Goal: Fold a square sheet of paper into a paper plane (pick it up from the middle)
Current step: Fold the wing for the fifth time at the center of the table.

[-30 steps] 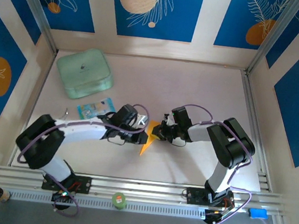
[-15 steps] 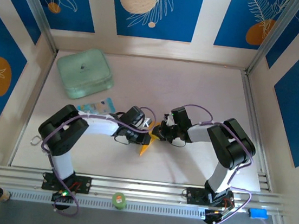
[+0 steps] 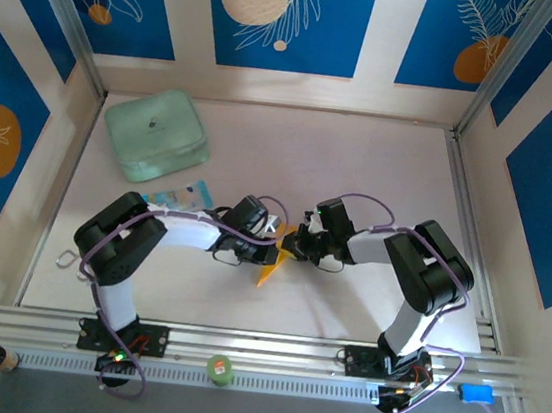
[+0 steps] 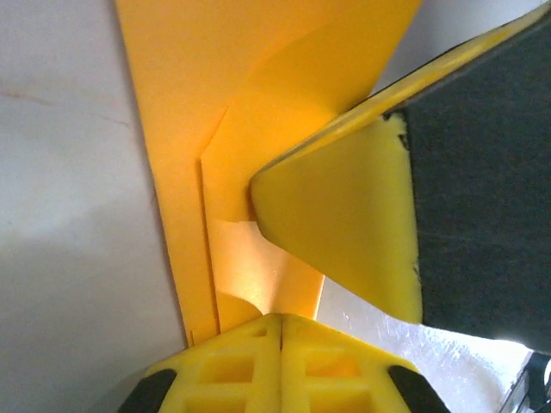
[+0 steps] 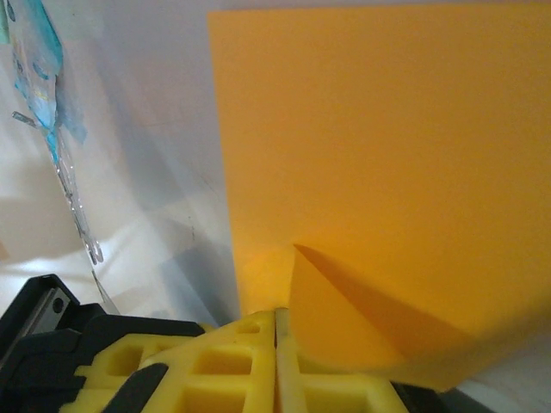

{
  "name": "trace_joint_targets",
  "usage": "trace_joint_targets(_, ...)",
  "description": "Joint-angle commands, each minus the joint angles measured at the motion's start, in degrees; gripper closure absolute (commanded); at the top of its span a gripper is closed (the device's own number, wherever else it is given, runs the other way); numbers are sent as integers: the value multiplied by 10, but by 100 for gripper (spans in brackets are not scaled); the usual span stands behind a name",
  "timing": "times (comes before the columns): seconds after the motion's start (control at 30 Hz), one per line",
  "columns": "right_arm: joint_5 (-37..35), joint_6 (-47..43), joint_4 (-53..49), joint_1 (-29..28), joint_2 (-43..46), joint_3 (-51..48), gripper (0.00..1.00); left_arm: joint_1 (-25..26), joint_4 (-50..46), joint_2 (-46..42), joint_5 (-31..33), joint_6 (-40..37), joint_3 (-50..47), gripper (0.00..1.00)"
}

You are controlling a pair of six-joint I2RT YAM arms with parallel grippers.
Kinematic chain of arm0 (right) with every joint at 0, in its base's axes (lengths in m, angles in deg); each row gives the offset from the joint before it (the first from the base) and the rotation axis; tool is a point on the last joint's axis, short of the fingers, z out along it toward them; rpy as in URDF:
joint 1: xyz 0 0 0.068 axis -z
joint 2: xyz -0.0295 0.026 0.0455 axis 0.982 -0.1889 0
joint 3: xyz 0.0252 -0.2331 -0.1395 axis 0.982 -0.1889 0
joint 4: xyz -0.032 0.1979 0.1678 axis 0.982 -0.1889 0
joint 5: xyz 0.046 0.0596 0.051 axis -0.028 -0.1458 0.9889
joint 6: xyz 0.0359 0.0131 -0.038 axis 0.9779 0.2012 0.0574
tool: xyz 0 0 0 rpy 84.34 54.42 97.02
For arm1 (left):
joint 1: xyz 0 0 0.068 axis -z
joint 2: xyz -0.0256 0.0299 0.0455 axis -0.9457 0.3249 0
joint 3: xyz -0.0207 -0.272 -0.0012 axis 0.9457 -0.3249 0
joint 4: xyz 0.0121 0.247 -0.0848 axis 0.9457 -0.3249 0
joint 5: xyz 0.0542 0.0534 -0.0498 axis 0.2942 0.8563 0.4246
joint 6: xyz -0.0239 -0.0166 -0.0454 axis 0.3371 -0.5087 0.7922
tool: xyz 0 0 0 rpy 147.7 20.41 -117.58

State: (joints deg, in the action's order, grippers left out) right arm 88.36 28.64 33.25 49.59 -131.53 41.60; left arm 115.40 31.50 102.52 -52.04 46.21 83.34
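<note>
Since 1 s ago, L arm (image 3: 188,228) has swung its elbow in toward desk centre, and L jaws sit a bit closer to the orange paper (image 3: 270,265); R arm (image 3: 372,244) looks unchanged. Paper is near centre of desk (image 3: 361,167), btw. the two wrists. In left wrist view the paper (image 4: 181,103) shows folded layers; L jaws are pressed together, pinching its edge. R jaws are also pressed together on the paper (image 5: 387,129), w/ one flap curled up beside them. Blue packet (image 3: 176,197) and green box (image 3: 156,135) lie close together, far left.
</note>
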Motion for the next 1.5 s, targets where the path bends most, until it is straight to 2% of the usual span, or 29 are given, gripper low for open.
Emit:
trace_joint_targets(0.0, -29, 8, -84, 3, 5, -25, 91, -5, -60, 19, 18, -10, -17, 100)
trace_joint_targets(0.27, -55, -21, -125, 20, 117, -34, 89, -4, -39, 22, -67, -31, -80, 100)
trace_joint_targets(0.47, -59, -37, -109, 15, 174, -66, 88, -3, -33, 10, -89, -35, -92, 100)
trace_joint_targets(0.7, -52, -35, -70, -32, 126, -51, 89, -2, -36, 12, -75, -23, -84, 100)
trace_joint_targets(0.93, -72, -24, -64, -37, 82, -52, 90, -2, -31, 13, -67, -12, -91, 100)
trace_joint_targets(1.17, -65, -15, -45, 14, 83, -81, 90, -2, -40, 18, -65, -20, -92, 100)
trace_joint_targets(1.47, -97, -22, -101, 64, 84, -61, 90, -2, -36, 25, -66, -18, -92, 100)
